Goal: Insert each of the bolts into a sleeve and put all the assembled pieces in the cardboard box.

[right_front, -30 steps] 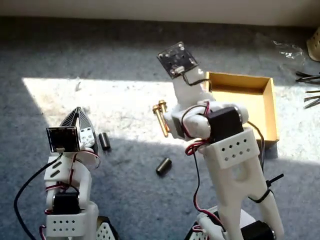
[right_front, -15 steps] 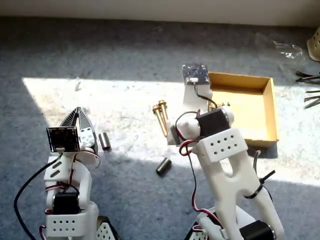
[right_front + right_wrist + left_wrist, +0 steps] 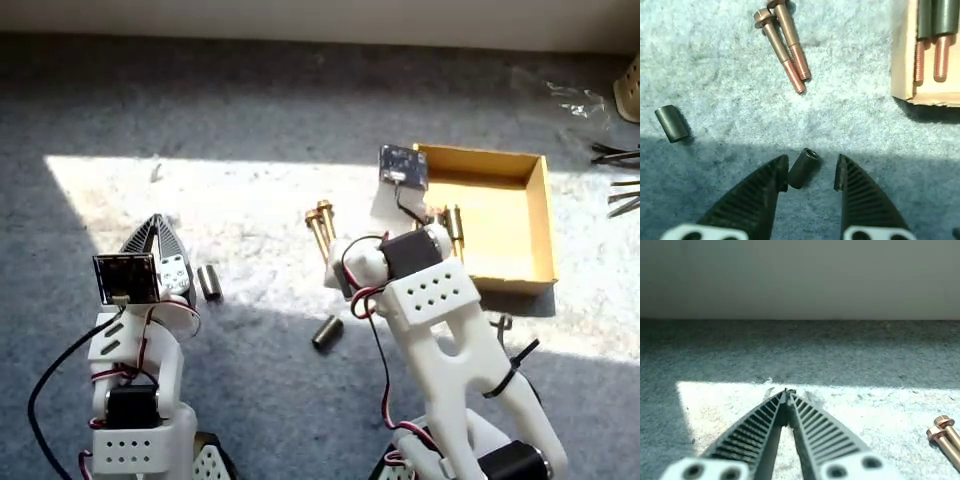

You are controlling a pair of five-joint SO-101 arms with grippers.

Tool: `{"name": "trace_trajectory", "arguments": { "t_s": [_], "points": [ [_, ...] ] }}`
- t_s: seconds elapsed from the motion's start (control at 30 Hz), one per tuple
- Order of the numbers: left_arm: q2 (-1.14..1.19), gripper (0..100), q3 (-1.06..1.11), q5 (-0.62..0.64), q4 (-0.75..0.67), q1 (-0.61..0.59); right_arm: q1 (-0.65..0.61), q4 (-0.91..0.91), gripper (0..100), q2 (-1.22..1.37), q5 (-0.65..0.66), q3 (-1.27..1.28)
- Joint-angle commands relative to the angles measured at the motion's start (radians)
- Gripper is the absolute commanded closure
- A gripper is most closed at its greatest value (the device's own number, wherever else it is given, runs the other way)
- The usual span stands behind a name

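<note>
Two loose bolts [image 3: 780,53], two empty sleeves [image 3: 803,168], one cardboard box [image 3: 541,215], and two assembled bolt-and-sleeve pieces [image 3: 925,22] lying inside that box.

Bare carpet [image 3: 715,75] all round the middle sleeve [image 3: 804,168], two bolts [image 3: 782,54] lying beyond it, cardboard box [image 3: 901,60] wall toward the right edge.

Indoor room, looks like a home or hobby setup rather than a lab: grey carpet [image 3: 250,400], sunlit patch [image 3: 250,205], plain pale wall [image 3: 800,280], loose black cable ties [image 3: 615,155], clear plastic wrap [image 3: 572,97].
</note>
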Motion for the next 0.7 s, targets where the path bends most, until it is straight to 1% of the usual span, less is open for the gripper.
{"name": "trace_trajectory", "arguments": {
  "t_s": [0.0, 0.07, 0.23, 0.4, 0.53, 0.67],
  "points": [
    [0.004, 99, 0.021, -0.006, -0.017, -0.007, -0.024, -0.024, 85.8, -0.025, -0.038, -0.004],
    [0.004, 99, 0.021, -0.006, -0.017, -0.007, -0.047, -0.031, 85.8, -0.025, -0.046, -0.007],
    [0.004, 99, 0.021, -0.006, -0.017, -0.010, -0.156, -0.067, 85.8, -0.021, -0.044, 0.018],
    [0.005, 99, 0.021, -0.006, -0.015, -0.013, -0.206, -0.059, 86.0, -0.039, -0.052, 0.065],
    [0.005, 99, 0.021, -0.006, -0.015, -0.013, -0.203, -0.064, 86.0, -0.087, -0.172, 0.122],
    [0.004, 99, 0.021, -0.006, -0.015, -0.013, -0.202, -0.068, 86.0, -0.125, -0.218, 0.176]
  ]
}}
